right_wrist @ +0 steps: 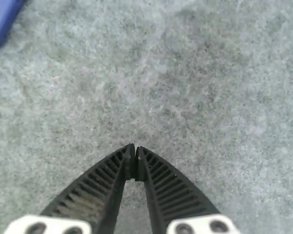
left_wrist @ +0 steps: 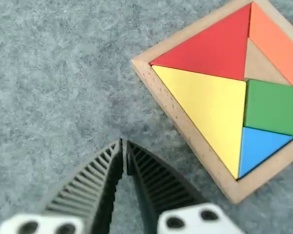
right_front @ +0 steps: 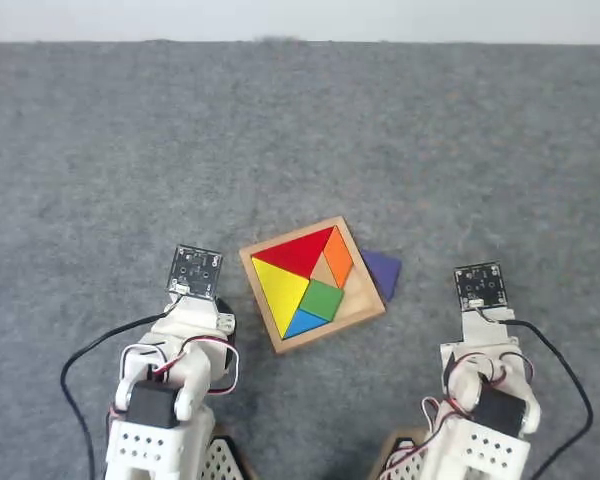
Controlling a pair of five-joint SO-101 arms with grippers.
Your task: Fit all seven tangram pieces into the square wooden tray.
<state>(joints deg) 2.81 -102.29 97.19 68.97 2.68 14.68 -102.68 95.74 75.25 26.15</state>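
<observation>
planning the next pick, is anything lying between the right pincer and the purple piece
Nothing visible: only bare grey carpet lies between the shut right pincer and the purple piece. Towards its goal, only the rim of the wooden tray stands between the piece and the open space inside.

Wooden tray (left_wrist: 184,122): ahead of the left fingers (left_wrist: 102,180) and off to one side. Its far corners are cut off by the picture's edge.

Purple piece (right_wrist: 2,19): well ahead of the right fingers (right_wrist: 112,187). It is cut off to a corner strip, so its outline is indeterminate. Contact with the tray rim cannot be determined.
</observation>
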